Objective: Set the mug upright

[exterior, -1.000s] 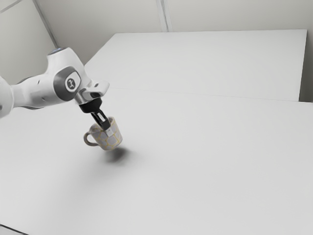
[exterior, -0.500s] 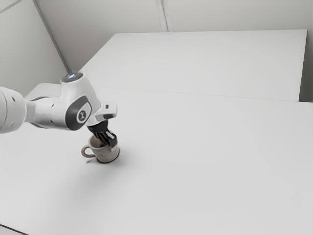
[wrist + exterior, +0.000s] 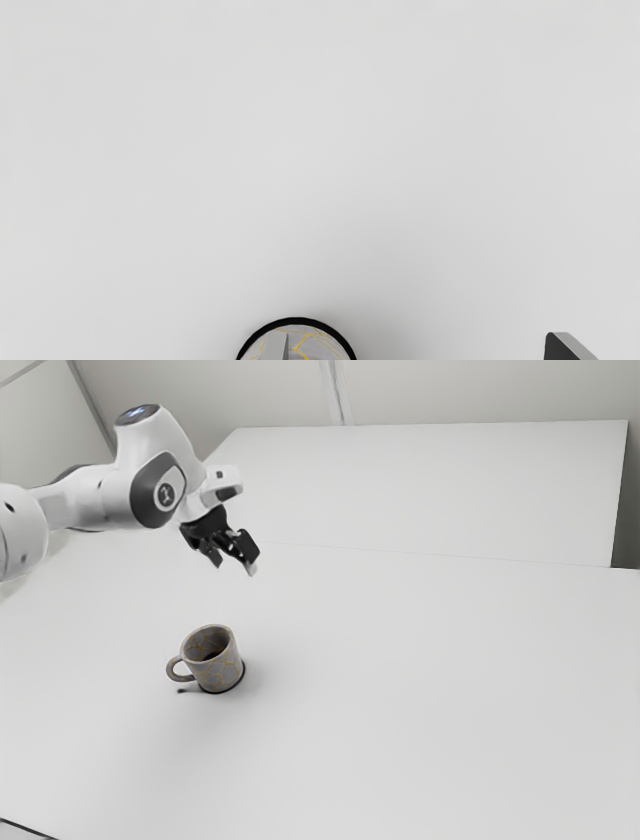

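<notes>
Mug [image 3: 222, 672] upright on the table [image 3: 400, 710] (dark inside), the hand [image 3: 234, 566] above, fingers [image 3: 555, 350] apart.

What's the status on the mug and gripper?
Gripper open, raised clear of the mug. Mug upright on table. Nothing seen in the way.

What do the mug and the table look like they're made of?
The mug looks like ceramic, perhaps glazed: a grey body with fine yellow crack-like lines and a rounded handle, though printed plastic is possible. The table has a smooth, pale, matt top without visible grain, maybe laminate or painted board.
</notes>
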